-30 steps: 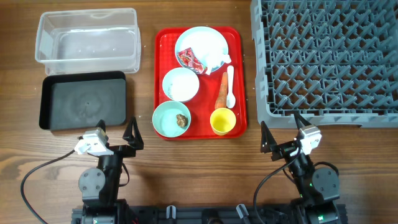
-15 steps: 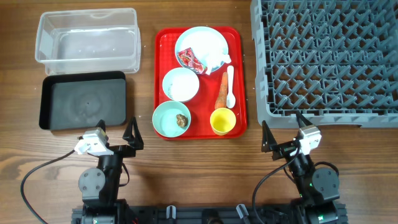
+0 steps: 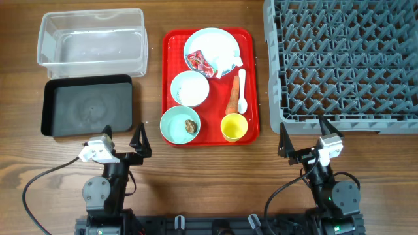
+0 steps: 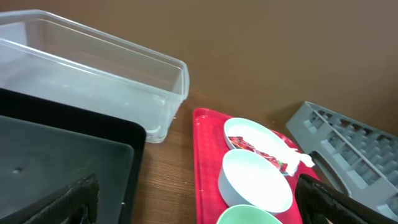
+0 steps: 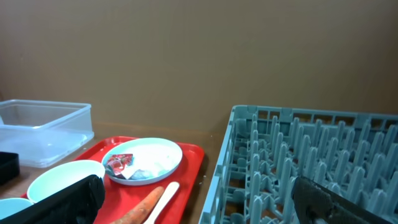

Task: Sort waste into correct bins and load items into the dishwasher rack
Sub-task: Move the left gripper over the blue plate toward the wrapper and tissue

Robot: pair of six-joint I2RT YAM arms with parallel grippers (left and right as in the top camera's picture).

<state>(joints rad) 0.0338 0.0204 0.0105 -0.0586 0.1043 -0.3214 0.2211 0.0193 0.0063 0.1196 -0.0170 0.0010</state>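
Left tool (image 3: 122, 135): fingers are spread wide and nothing is held; it is seen at the near edge of the bench (image 3: 196, 170), just in front of the black tray (image 3: 88, 108).
Right tool (image 3: 302, 135): fingers are spread wide and nothing is held; it is seen just before the dishwasher rack (image 3: 346, 59).
Waste: the red wrapper (image 3: 198, 62) and tissue (image 3: 225, 63) are seen on the pale blue plate (image 3: 219, 40); the carrot piece (image 3: 232, 96) is laid beside the white spoon (image 3: 241, 91); the brown lump (image 3: 190, 125) is seen in the mint-green bowl (image 3: 175, 127).
Dishes: all are carried on the red tray (image 3: 250, 78), the white bowl (image 3: 190, 88) and yellow cup (image 3: 234, 126) included.
Bins: the clear tub (image 3: 91, 13) is set behind the black tray.
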